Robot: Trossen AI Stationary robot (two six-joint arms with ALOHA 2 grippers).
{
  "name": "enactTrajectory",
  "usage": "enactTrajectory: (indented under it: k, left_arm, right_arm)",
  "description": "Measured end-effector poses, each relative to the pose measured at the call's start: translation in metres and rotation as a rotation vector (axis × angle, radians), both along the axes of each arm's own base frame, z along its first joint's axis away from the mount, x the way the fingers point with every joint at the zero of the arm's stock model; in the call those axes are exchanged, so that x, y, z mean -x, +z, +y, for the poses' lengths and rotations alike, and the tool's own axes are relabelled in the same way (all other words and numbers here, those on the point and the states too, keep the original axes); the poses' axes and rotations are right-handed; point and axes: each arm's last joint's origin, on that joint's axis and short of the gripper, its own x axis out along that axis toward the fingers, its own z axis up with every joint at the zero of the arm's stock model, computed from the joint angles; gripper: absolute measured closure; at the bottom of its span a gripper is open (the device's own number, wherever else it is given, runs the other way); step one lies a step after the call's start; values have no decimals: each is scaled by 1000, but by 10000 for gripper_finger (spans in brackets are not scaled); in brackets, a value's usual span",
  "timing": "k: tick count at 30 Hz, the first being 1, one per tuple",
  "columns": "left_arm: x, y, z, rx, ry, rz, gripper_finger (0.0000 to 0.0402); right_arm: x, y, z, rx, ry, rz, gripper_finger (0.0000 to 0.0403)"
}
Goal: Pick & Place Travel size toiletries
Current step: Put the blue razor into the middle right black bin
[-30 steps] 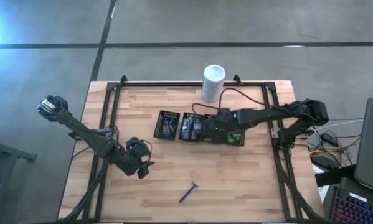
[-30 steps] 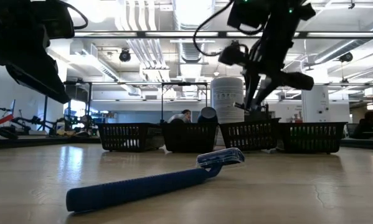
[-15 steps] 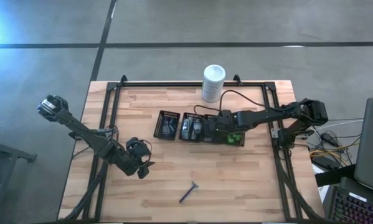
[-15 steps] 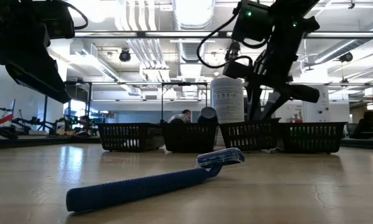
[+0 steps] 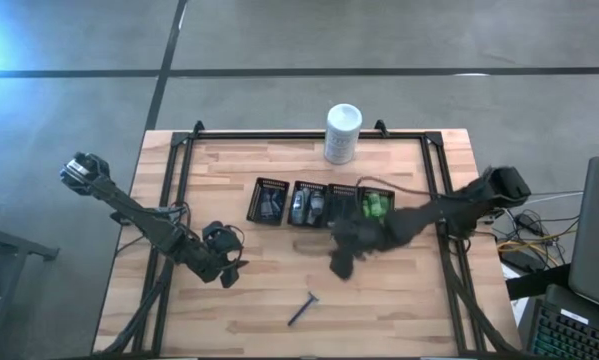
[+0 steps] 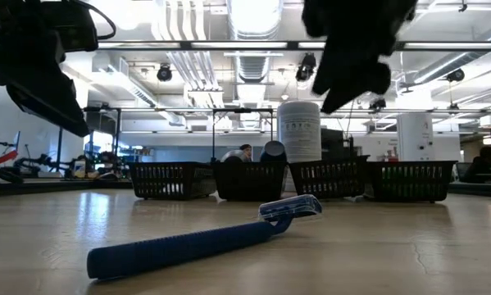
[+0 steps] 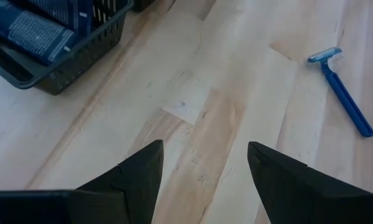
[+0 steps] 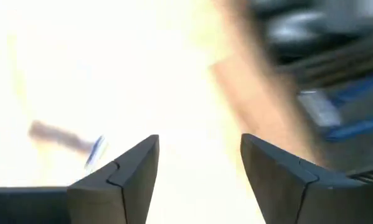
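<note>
One toiletry lies loose on the bare wood: a blue razor (image 5: pixel 302 308), near the front edge of the table (image 5: pixel 409 310), well apart from everything else. In the low view it stretches across the foreground (image 6: pixel 204 238), head raised at the right end; from the left wrist camera (image 7: pixel 340 91) it lies flat with its head towards the baskets.

Behind it, a row of black mesh baskets (image 5: pixel 320 203) sits mid-table. The leftmost compartment holds dark blue packets (image 7: pixel 40 25) with pale print too small to read. The next one along holds grey-silver tubes (image 5: pixel 305 206), and bright green bottles (image 5: pixel 375 205) show in the right-end one.

Behind the row stands a white canister (image 5: pixel 342 134), upright; its label carries text in the low view, but nothing legible.

The right gripper (image 5: pixel 341 262) hangs above open table between the baskets and the razor, smeared with blur, fingers parted and nothing between them. The left gripper (image 5: pixel 226 268) waits over the left half of the table, fingers apart and empty, boards showing in the gap.
</note>
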Motion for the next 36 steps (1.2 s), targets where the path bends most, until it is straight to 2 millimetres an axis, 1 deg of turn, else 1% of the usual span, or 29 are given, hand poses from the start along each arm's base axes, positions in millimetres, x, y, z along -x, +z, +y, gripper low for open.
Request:
enactTrajectory:
  k: [2, 4, 8, 12, 16, 20, 22, 25, 31, 36]
  left_arm:
    - [0, 0, 0, 6, -6, 4, 163]
    - [0, 0, 0, 8, -8, 6, 163]
    - [0, 0, 0, 10, -8, 4, 163]
    - [-2, 2, -2, 39, -12, -26, 163]
    - [-7, 7, -6, 106, -36, -72, 163]
    - [-7, 8, -8, 143, -49, -72, 163]
    - [-7, 7, -8, 154, -51, -67, 163]
    - [-7, 7, -8, 163, -54, -63, 163]
    - [-7, 7, -8, 163, -59, -61, 163]
    - [-7, 7, -8, 161, -59, -59, 163]
  right_arm:
    - [0, 2, 19, 25, 114, 2, 179]
    - [-2, 2, 35, 40, 189, 0, 181]
    - [-17, -3, 62, 71, 390, 10, 188]
    - [-44, -21, 81, 169, 582, 43, 196]
    - [-76, -37, 96, 195, 761, 60, 205]
    - [-96, -53, 109, 272, 927, 110, 215]
    - [-102, -61, 114, 296, 983, 137, 220]
    - [-109, -68, 122, 321, 1041, 153, 227]
    - [-110, -73, 122, 339, 1090, 155, 238]
    - [-109, -88, 123, 332, 1174, 168, 256]
